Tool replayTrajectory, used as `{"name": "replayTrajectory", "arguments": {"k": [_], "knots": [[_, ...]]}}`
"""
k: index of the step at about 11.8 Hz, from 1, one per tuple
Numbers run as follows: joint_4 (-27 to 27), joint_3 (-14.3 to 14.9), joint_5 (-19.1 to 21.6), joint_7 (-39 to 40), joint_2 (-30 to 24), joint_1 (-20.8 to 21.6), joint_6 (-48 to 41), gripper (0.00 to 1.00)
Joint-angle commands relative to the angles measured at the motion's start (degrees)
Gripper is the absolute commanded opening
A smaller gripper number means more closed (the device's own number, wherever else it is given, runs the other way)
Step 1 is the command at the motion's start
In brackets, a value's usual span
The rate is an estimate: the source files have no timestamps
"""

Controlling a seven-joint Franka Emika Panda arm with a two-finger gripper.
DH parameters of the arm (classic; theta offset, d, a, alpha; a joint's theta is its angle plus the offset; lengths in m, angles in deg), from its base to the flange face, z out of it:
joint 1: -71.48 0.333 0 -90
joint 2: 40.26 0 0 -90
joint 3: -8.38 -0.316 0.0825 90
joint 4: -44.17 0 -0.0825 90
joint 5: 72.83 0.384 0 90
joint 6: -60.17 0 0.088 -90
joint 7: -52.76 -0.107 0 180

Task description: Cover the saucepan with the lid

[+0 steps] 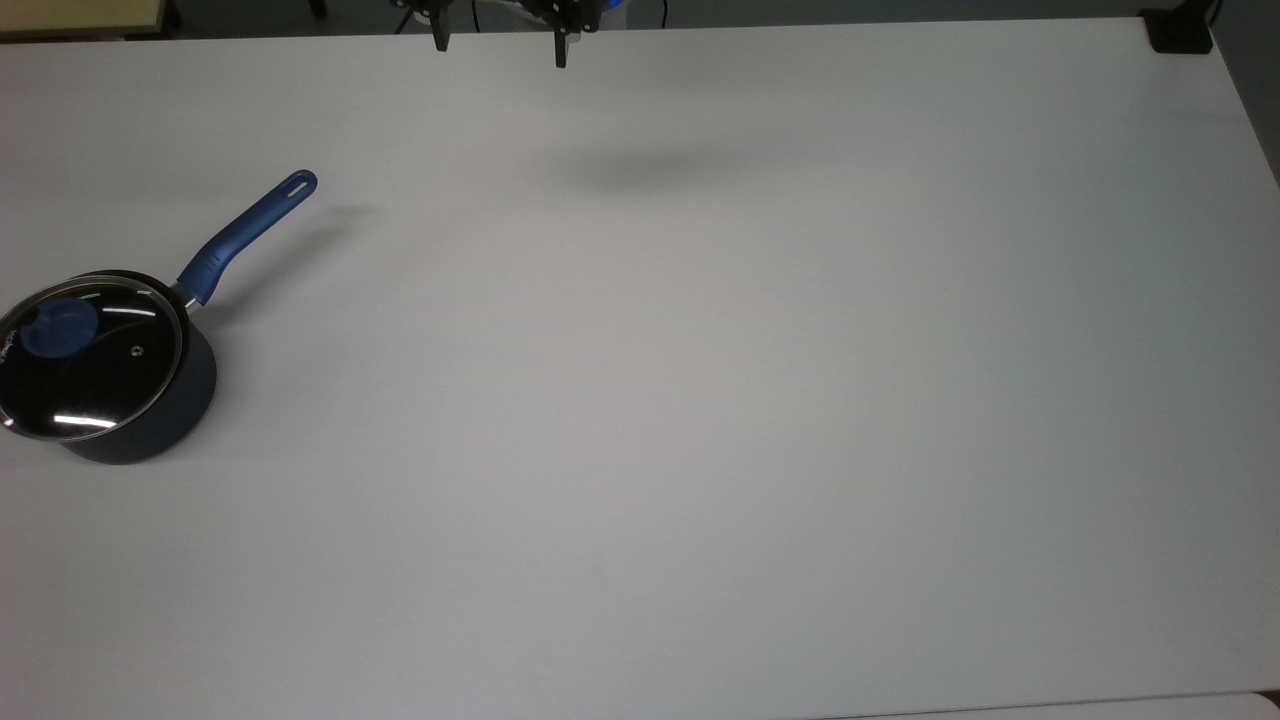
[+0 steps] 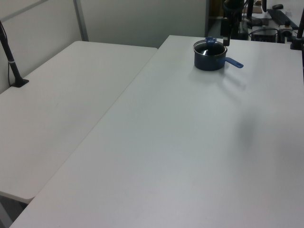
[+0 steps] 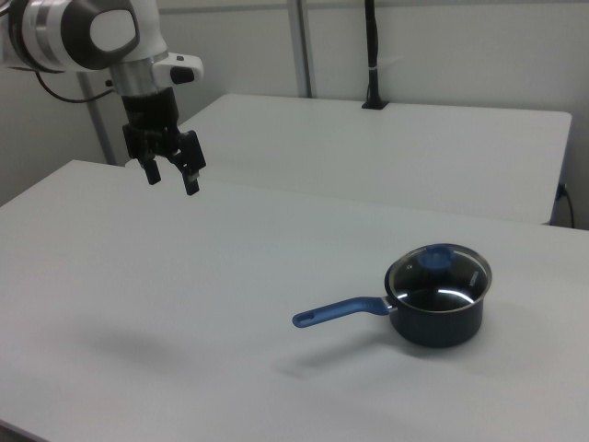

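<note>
The dark navy saucepan (image 1: 192, 398) stands at the top view's left edge, its long blue handle (image 1: 250, 230) pointing up and to the right. The clear glass lid (image 1: 95, 370) with its blue knob (image 1: 60, 328) lies flat on the saucepan's rim. In the right view the lid (image 3: 442, 273) covers the saucepan (image 3: 440, 324) at the right. The left view has the lidded saucepan (image 2: 209, 62) at the far end of the table. My gripper (image 1: 500, 52) hangs open and empty at the top view's upper edge, far from the saucepan. In the right view the gripper (image 3: 172, 180) is high above the table's left side.
The white table (image 1: 700, 400) stretches wide to the top view's right of the saucepan. A black clamp (image 1: 1180, 32) sits on its top-right corner. A second white table (image 3: 386, 147) adjoins it, with a black post (image 3: 371, 55) at its far edge.
</note>
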Motion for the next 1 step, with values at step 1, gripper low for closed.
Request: {"name": "replayTrajectory", "arguments": {"k": [1], "knots": [[1.7, 0.5, 0.9, -1.1, -1.2, 0.5, 1.2, 1.0]]}}
